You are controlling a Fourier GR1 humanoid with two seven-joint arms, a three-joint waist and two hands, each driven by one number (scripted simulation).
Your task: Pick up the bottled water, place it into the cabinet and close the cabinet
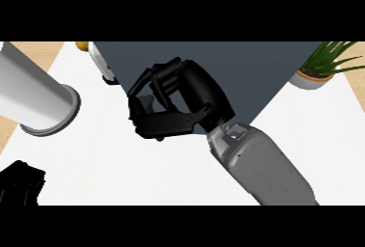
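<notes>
White desk (143, 164) meets a dark cabinet panel (249, 67). The right hand (175, 103) is clenched against it, grasping nothing visible. The left hand (20, 185) shows at the lower left edge; its state I cannot tell.

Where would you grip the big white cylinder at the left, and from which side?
Probably round the white cylinder, just behind its flared grey rim, coming from the near side with the left hand: its wall is straight there, and that hand lies closest.
</notes>
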